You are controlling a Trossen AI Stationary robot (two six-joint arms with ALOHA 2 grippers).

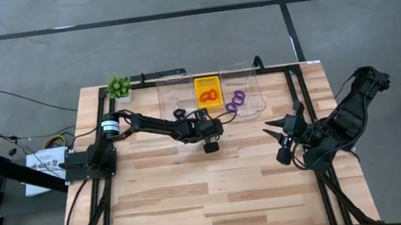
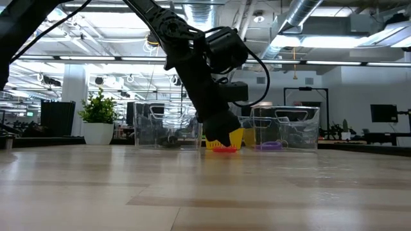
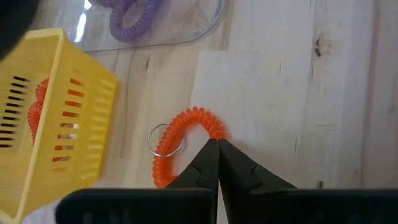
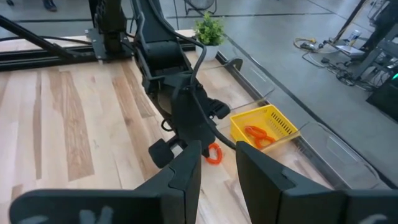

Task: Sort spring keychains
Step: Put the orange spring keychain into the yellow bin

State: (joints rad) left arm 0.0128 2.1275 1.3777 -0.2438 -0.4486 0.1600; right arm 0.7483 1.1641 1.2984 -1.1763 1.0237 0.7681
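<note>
The left gripper (image 3: 217, 144) is hovering low over the table near the centre of the high view, its two dark fingers pressed together to a point with nothing between them, the tips sitting right at the inner edge of an orange keychain (image 3: 186, 140) lying on the wood just beside the yellow tray (image 3: 43, 118). The step in hand appears to be picking this stray coil up, and doing it well probably calls for parting the fingers first, then straddling one side of the loop instead of pushing on it, since a springy cord is likely to skid or roll away on smooth planks; the thin metal ring (image 3: 165, 138) on the coil could also slip from a grip, so the cord itself looks the safer hold. The coil is a tightly wound, ribbed plastic cord bent into an open arc, glossy and soft-looking. The tray is a slotted, rigid plastic basket, and more orange keychains (image 1: 209, 93) are lying in it at the upper middle of the high view. Just right of it, purple keychains (image 1: 235, 101) are resting in a clear bin (image 1: 254, 84) with rounded corners and thin transparent walls. The table (image 1: 217, 194) is pale butcher-block wood with visible grain. The right gripper (image 1: 280, 143) is waiting at the right of the high view, its fingers spread apart and empty.
</note>
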